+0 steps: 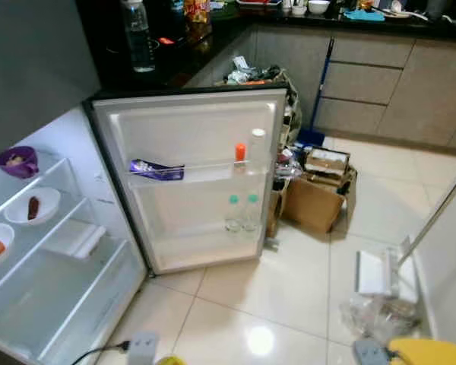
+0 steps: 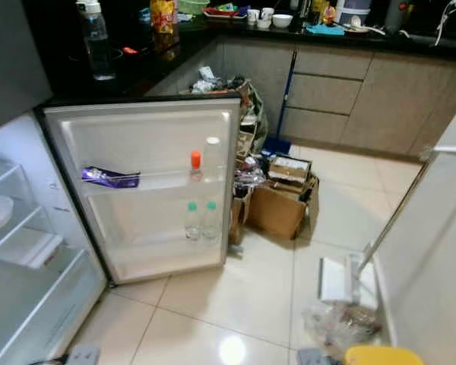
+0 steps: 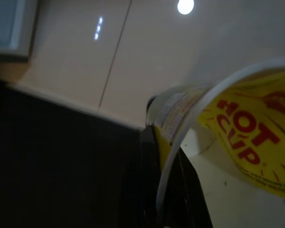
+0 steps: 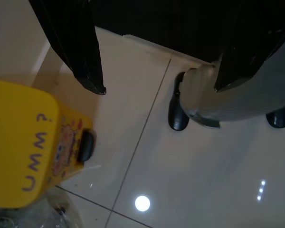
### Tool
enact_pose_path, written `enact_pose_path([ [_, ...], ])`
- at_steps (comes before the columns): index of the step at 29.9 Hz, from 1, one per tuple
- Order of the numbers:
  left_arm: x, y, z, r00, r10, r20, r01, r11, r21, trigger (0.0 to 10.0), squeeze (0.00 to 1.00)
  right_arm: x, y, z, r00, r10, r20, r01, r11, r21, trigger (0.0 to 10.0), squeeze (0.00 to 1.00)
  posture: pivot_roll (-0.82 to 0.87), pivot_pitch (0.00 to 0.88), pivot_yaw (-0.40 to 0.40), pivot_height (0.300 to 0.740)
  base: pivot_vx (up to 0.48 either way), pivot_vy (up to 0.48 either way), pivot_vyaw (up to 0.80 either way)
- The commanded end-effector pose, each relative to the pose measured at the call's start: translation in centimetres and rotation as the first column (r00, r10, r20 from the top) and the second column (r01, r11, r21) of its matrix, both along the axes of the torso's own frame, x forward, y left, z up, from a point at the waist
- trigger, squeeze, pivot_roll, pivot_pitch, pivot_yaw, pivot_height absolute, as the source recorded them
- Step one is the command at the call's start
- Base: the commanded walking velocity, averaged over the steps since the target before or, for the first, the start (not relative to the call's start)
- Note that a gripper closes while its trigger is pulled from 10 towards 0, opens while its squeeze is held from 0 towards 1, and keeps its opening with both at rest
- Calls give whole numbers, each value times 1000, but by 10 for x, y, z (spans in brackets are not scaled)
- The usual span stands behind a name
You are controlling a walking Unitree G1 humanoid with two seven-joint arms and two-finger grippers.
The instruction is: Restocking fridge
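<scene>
The small fridge stands open, its door [image 1: 190, 182] swung toward me. The door racks hold a purple packet [image 1: 156, 170], an orange-capped bottle [image 1: 240, 154] and two green-capped bottles [image 1: 233, 214]. On the glass shelves [image 1: 61, 251] at the left sit a purple bowl [image 1: 17, 162] and white bowls [image 1: 32, 205] with food. In the left wrist view, my left gripper [image 3: 173, 190] is shut on a yellow "HOT CUP" noodle cup [image 3: 237, 137], low over the tiled floor. My right gripper [image 4: 159, 89] hangs open above the floor, beside a yellow box [image 4: 33, 152] marked "UMM?".
A cardboard box [image 1: 315, 201] and a pile of rubbish sit just right of the door. A white dustpan [image 1: 376, 274] and a plastic bag [image 1: 380, 315] lie at the right. The grey pieces with black cables near me are parts of my own arms. A water bottle [image 1: 139, 34] stands on the dark counter.
</scene>
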State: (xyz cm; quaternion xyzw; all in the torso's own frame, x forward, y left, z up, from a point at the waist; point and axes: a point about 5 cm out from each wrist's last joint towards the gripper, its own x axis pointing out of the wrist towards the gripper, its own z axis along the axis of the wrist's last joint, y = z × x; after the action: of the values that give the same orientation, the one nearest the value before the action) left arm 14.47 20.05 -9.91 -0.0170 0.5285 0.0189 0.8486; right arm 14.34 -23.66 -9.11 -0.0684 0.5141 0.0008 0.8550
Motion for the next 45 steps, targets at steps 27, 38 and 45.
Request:
enact_pose_path([
  [27,-4,-1,-1,998,-61,-22,61,998,2,10000,0,-13,10,-7,999,9,-34,-8,1000,26,10000,0,-79,0,13,740,91,0,0],
  [38,-2,1,0,997,-78,-20,79,997,10,10000,0,-14,13,-8,999,17,-36,-16,999,31,10000,0,-81,0,18,740,296,0,0],
  [45,1,0,0,996,-84,-14,84,996,9,10000,0,-14,13,-8,999,20,-37,-19,999,28,10000,0,-81,0,20,740,297,0,0],
])
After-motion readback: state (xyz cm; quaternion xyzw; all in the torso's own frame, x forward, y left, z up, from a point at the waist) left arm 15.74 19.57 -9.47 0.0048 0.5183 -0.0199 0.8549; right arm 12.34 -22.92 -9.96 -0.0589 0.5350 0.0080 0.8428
